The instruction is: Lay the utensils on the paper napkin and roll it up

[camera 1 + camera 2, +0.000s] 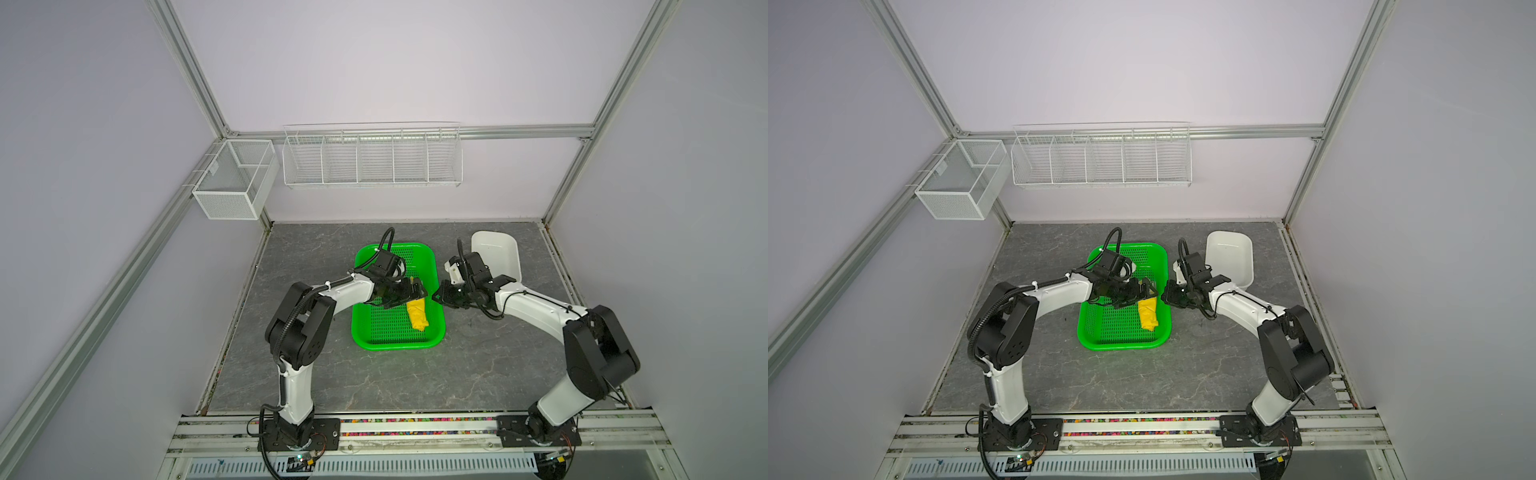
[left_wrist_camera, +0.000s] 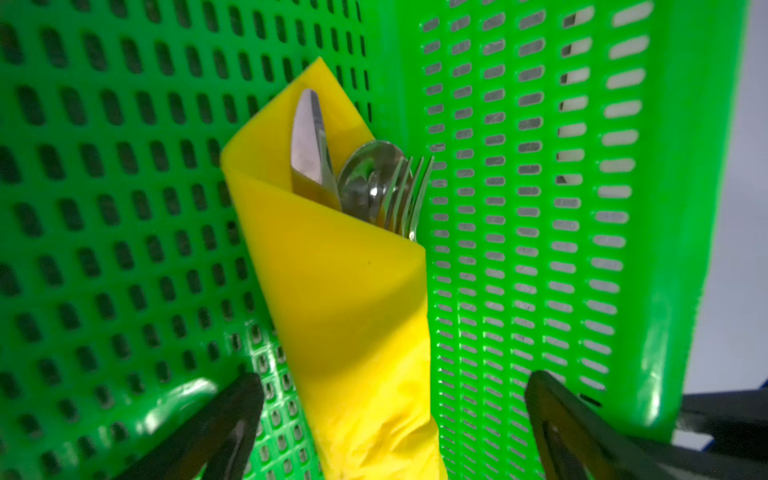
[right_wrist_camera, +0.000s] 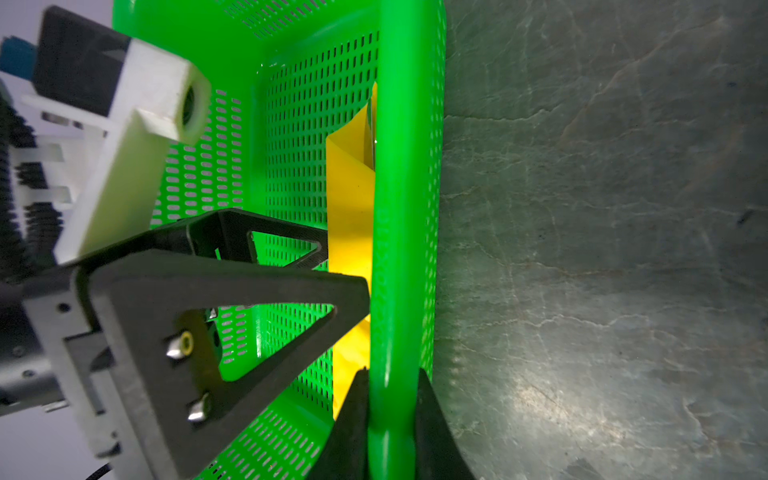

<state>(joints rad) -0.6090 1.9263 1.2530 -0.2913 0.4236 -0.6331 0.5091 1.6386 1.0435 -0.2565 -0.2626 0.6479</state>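
Right end effector is clamping basket rim. Left end effector is hanging wide open, empty, straddling napkin roll with utensils poking out. Soft paper, slippery steel: likely needing mid-roll grip.

Pale lilac walls enclose a grey marbled worktop, white wire rack at twelve o'clock, mesh box at ten.

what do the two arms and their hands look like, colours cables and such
The left arm and right arm have white link shells and black joint housings on black base plates. A black corrugated hose with white zip ties runs along the left arm. The left hand and right hand are black with open triangular fingers.
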